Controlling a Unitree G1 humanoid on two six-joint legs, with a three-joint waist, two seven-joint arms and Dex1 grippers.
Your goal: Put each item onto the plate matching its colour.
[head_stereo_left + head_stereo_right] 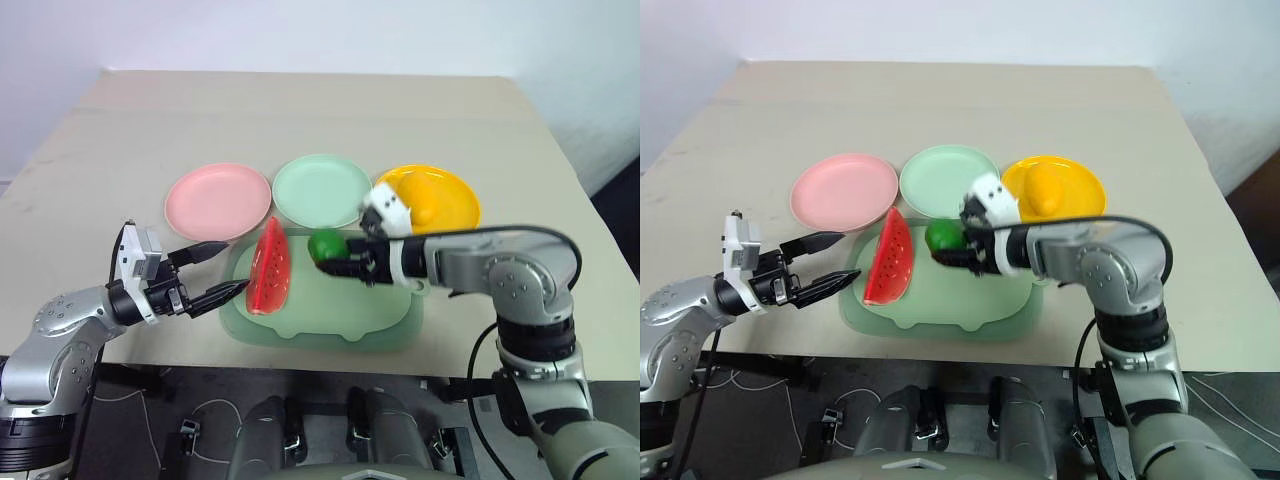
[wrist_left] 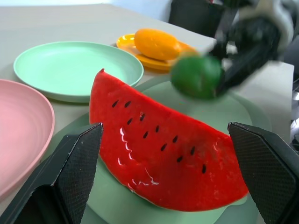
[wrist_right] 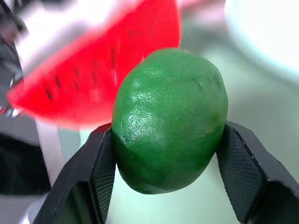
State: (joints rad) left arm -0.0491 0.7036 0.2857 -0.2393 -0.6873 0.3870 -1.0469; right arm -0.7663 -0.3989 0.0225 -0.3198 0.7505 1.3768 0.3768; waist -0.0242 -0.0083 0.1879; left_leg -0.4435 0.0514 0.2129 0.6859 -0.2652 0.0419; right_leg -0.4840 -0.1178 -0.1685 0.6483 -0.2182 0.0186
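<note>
My right gripper [image 1: 342,257] is shut on the glossy green fruit [image 1: 326,245], held a little above the pale green mat [image 1: 330,315], just in front of the mint green plate [image 1: 321,189]. The wrist view shows the green fruit [image 3: 170,119] clamped between both fingers. A red watermelon wedge [image 1: 270,266] lies on the mat's left side. My left gripper [image 1: 222,271] stands open just left of the wedge, with the watermelon [image 2: 159,149] in front of its spread fingers. The yellow fruit [image 1: 420,205] rests on the yellow plate [image 1: 452,198]. The pink plate [image 1: 217,200] is bare.
The three plates stand in a row behind the mat on a beige table [image 1: 300,110], which extends far back. The table's front edge runs just under the mat and both arms.
</note>
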